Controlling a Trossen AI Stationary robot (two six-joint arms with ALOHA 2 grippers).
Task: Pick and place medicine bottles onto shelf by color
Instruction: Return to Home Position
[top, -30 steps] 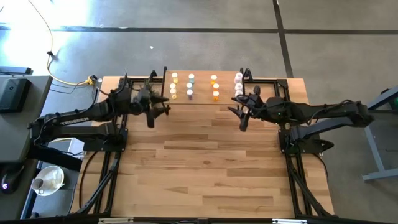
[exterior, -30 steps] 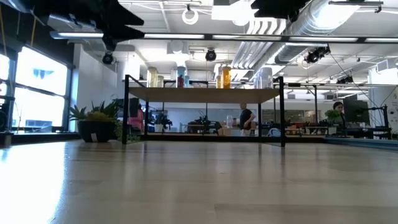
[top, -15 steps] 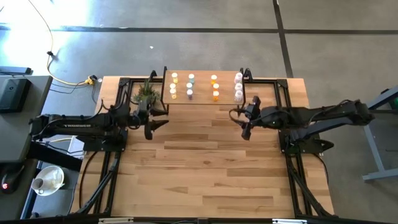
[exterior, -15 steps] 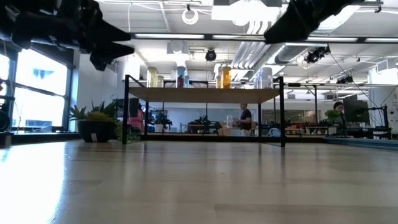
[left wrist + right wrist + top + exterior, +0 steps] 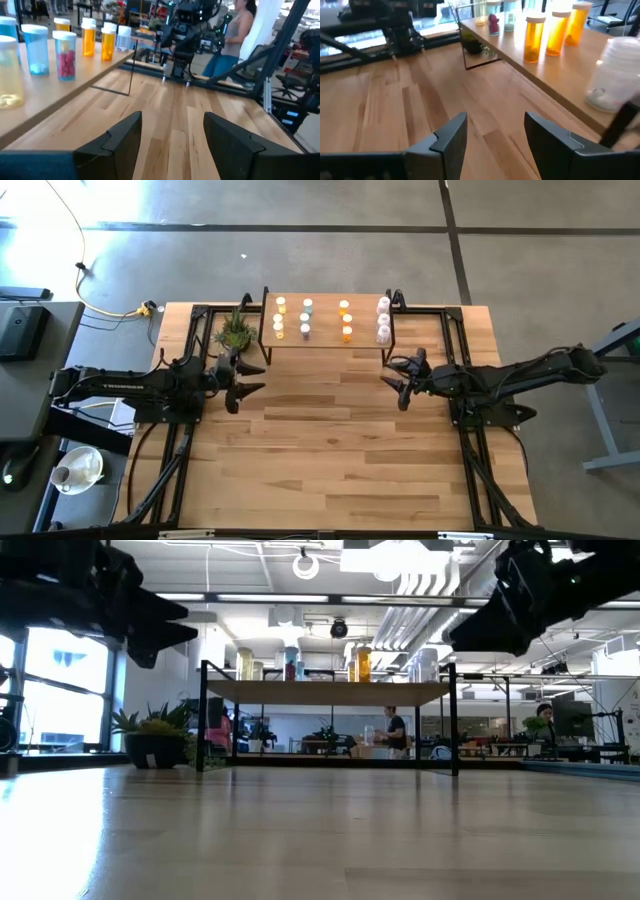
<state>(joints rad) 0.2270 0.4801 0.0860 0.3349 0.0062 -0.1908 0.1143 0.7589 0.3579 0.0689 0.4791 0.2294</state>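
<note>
You're on the go-home step, I'd say: left gripper (image 5: 172, 116) and right gripper (image 5: 495, 116) both gape empty, and the bottles (image 5: 306, 305) all sit on the shelf (image 5: 325, 320) beyond the jaws. Next just needs both arms tucked back.

Shelf (image 5: 330, 690) stands at the far end of the table (image 5: 320, 830). Bottles (image 5: 360, 664) line its top: yellow, blue, orange, white, left to right. Plant (image 5: 155, 740) sits just left of the shelf. Left gripper (image 5: 180, 622) hangs up-left of the shelf, right gripper (image 5: 470, 635) up-right, both apart from it. Person (image 5: 397, 730) shows beyond, under the shelf board.
</note>
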